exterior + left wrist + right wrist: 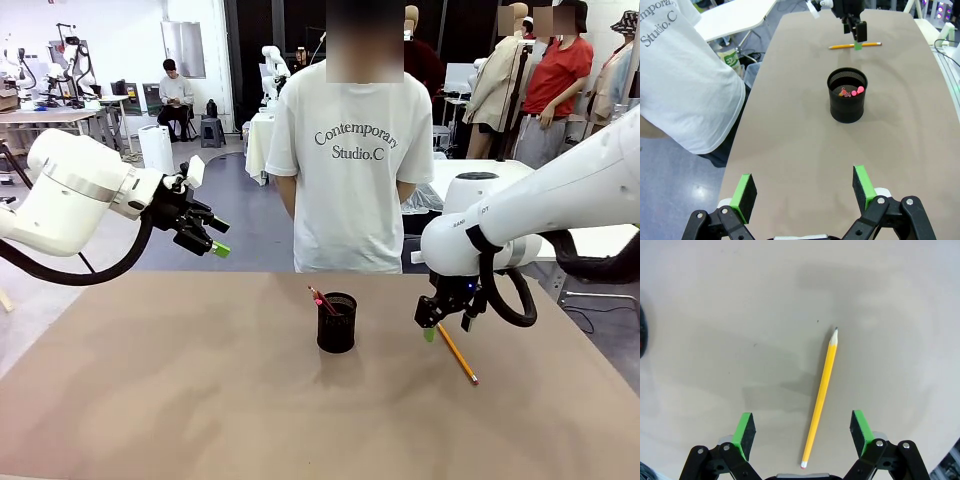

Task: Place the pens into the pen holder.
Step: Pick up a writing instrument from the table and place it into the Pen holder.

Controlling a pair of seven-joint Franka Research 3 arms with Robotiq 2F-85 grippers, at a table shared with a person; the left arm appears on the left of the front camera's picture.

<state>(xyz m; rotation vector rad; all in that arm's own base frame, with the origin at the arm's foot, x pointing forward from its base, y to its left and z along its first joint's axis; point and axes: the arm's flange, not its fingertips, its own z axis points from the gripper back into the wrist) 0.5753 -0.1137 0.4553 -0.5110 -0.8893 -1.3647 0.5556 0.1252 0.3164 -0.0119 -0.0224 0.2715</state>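
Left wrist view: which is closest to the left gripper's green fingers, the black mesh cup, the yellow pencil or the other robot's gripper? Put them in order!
1. The black mesh cylindrical pen holder, mid-table, straight ahead of the left gripper.
2. The yellow-orange wooden pencil, lying flat beyond the holder.
3. The right gripper, just above the pencil; these two are almost too close to call.

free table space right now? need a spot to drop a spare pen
Bare tabletop left of the pen holder, and all along the near edge. Crowded on the right: the open right gripper hangs over the yellow pencil. The open left gripper hovers off the far-left edge.
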